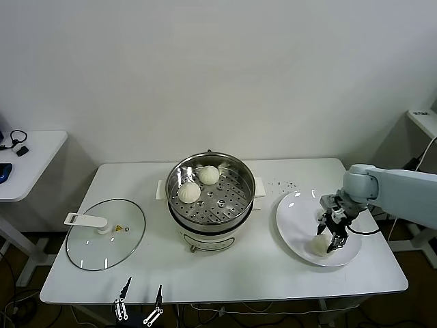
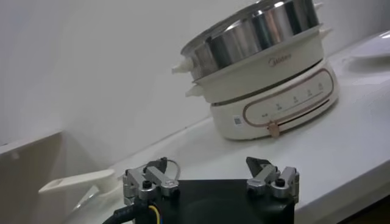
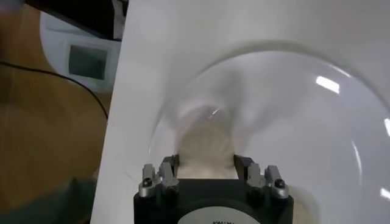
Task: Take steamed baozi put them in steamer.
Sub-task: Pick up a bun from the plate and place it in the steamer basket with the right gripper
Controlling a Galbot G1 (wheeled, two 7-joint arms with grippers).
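White tabletop holds a shiny perforated steel steamer (image 1: 210, 188) with two buns inside, while at the right the right gripper (image 1: 330, 234) clamps a pale pleated baozi (image 1: 319, 244) on the white plate (image 1: 293, 222), seemingly for lifting across.

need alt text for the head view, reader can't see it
The right hand closes on a steamed baozi on a white plate at the table's right. Two baozi sit in the steel steamer at centre; a glass lid lies left, and the left hand rests at the near edge.
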